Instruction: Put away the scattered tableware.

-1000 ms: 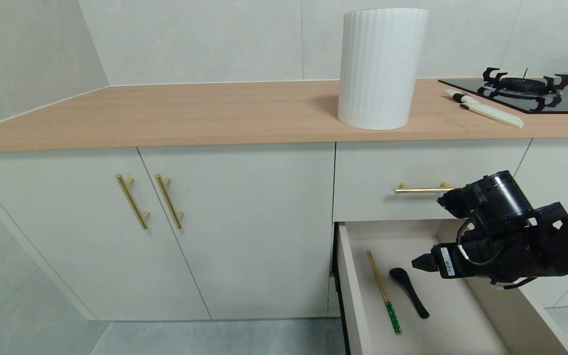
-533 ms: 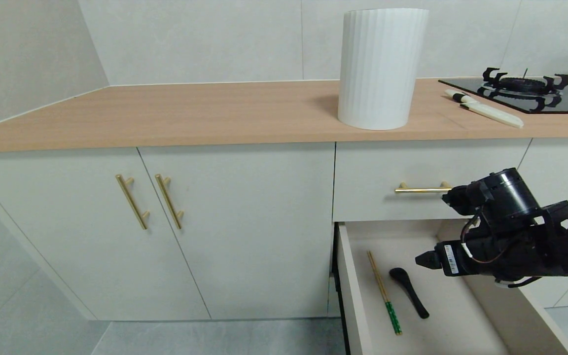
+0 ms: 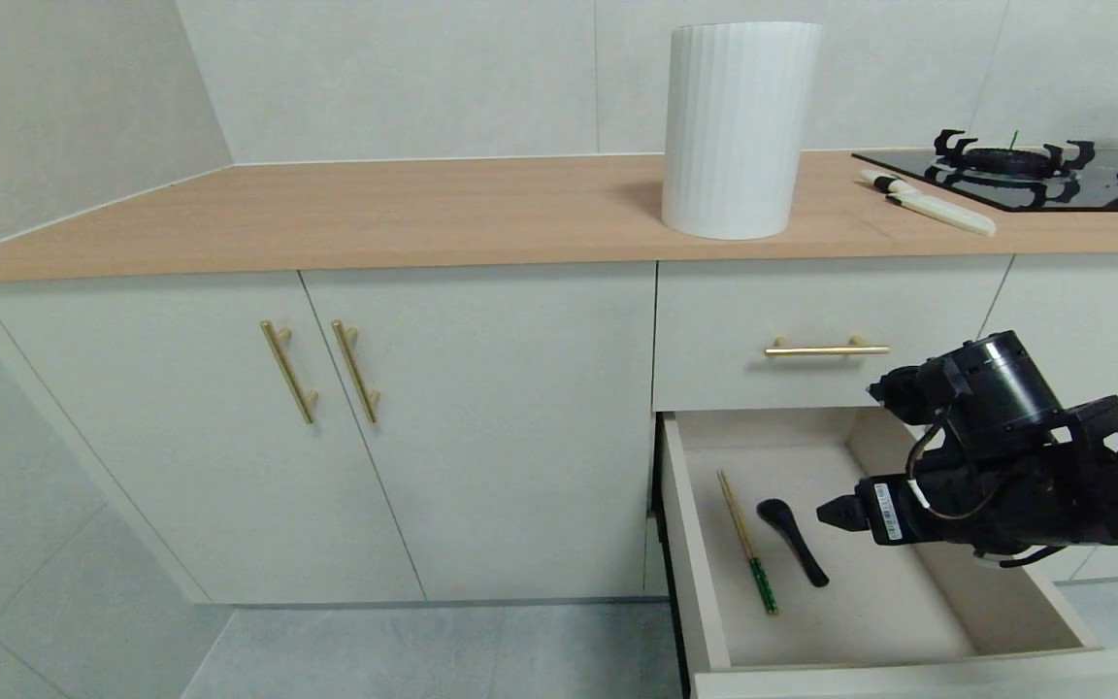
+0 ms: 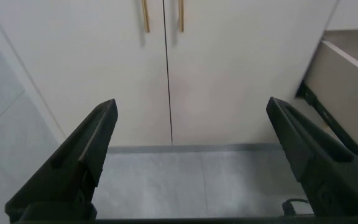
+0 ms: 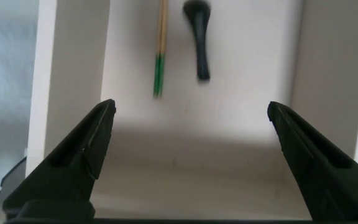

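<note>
Right gripper (image 3: 826, 512), claw spread and empty, hangs over the pale open drawer (image 3: 690, 563) holding green-tipped wooden chopsticks (image 3: 741, 544) and black spoon (image 3: 792, 541); best raise it clear of the drawer's right wall first

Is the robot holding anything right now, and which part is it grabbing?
Nothing is held. The left gripper and right gripper are both open and empty; the chopsticks and spoon lie in the drawer.

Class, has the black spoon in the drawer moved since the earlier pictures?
No. The black spoon lies beside the green-tipped wooden chopsticks in the open drawer exactly as before; the whole head view shifted, so the camera moved.
</note>
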